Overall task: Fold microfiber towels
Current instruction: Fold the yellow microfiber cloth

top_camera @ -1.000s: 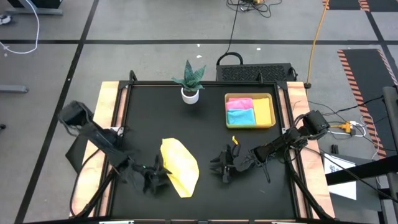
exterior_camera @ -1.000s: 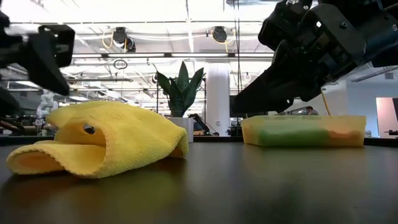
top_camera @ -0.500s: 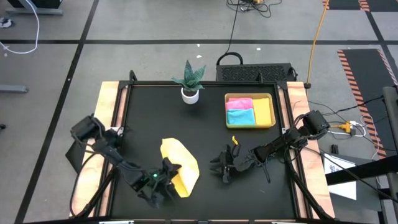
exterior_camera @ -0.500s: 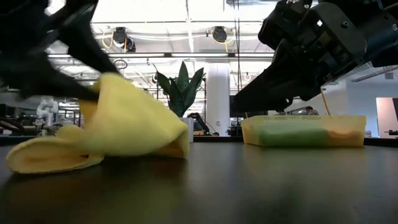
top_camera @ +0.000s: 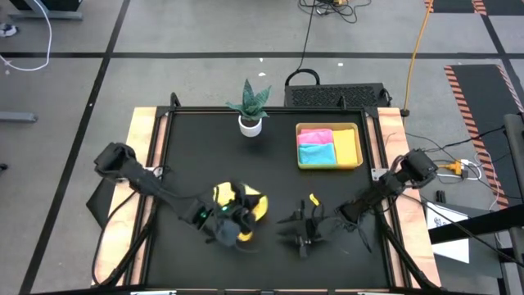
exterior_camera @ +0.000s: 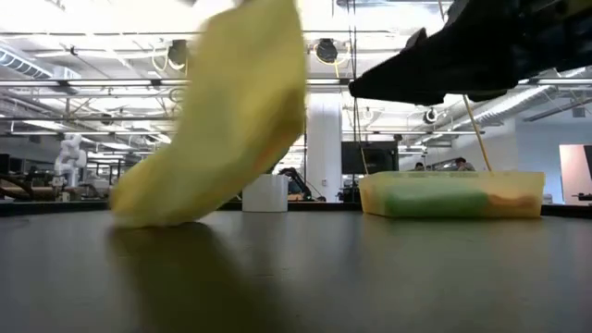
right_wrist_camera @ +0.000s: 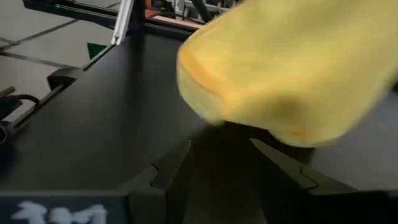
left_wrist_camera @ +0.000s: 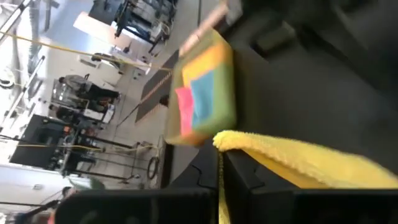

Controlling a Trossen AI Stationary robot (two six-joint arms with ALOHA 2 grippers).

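Note:
A yellow microfiber towel (top_camera: 248,205) is bunched near the table's middle, with my left gripper (top_camera: 232,223) shut on it. In the low view the towel (exterior_camera: 236,111) rises as a tall slanted sheet. My right gripper (top_camera: 300,232) stands open just right of it, touching nothing; its wrist view shows the towel (right_wrist_camera: 292,68) close ahead of its fingers (right_wrist_camera: 171,174). Pink (top_camera: 315,135), light blue (top_camera: 317,153) and orange (top_camera: 347,147) folded towels lie in the yellow-green tray (top_camera: 330,167) at the far right. My left gripper pinches an edge of the yellow towel (left_wrist_camera: 283,154) between its two fingers, coming from the table's left and slanting slightly down. The held part is lifted clear. The towel hangs slanted below the fingers, its lower end (exterior_camera: 148,208) resting on the table.
A small potted plant (top_camera: 250,108) stands at the far middle of the black table. A small yellow-orange piece is part of my right gripper. Bare table lies to the left and near the front edge.
My left gripper has shut on the yellow towel's near edge, then risen and swung toward the table's right, tipping up toward level. The towel's near part has been lifted and carried over the rest, which stays on the table. My right gripper has rolled and drifted toward the near edge.

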